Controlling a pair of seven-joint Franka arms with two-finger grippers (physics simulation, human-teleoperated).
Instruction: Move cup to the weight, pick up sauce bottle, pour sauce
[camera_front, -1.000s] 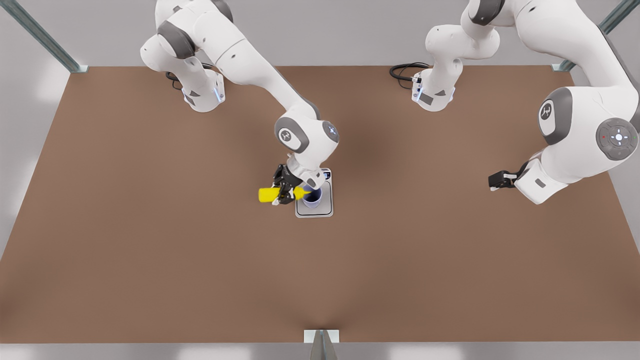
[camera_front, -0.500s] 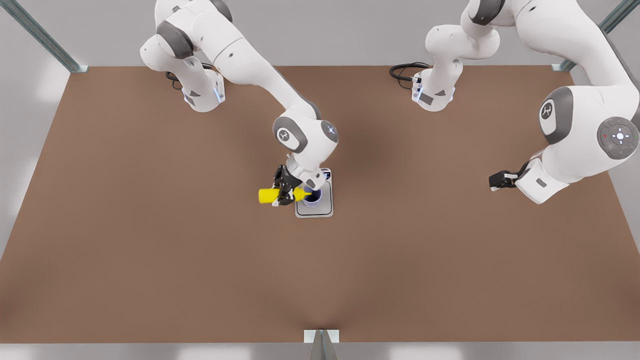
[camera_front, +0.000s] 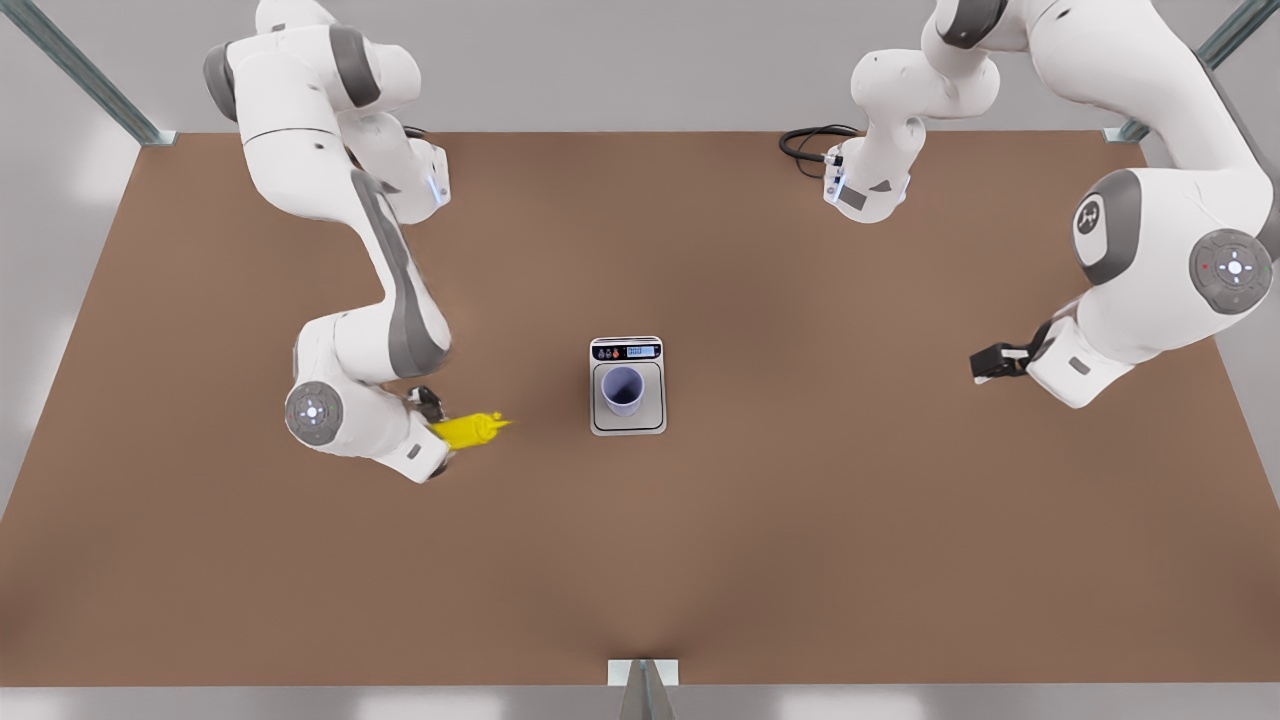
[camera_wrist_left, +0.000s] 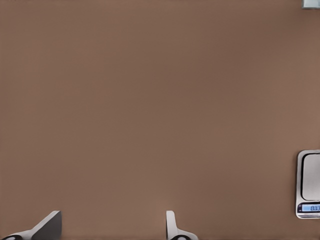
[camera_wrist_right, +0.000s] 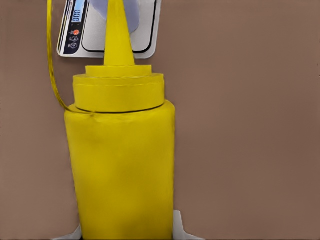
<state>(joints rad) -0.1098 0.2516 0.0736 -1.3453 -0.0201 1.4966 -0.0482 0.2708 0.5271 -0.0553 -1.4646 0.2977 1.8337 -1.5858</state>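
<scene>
The pale lavender cup stands upright on the silver plate of the weight at mid-table. My right gripper is shut on the yellow sauce bottle, well off to the front view's left of the weight. The bottle lies roughly level, its nozzle pointing at the weight. In the right wrist view the sauce bottle is close up, with the weight and cup beyond its nozzle. My left gripper waits open at the front view's right, its fingertips apart, with the weight at the frame's edge.
The brown table is bare around the weight. Both arm bases stand at the far edge, with a black cable beside one. A metal bracket sits at the near edge.
My right arm has swung the sauce bottle away from above the cup to the front view's left, uncovering the cup and weight. The left arm has barely shifted.
</scene>
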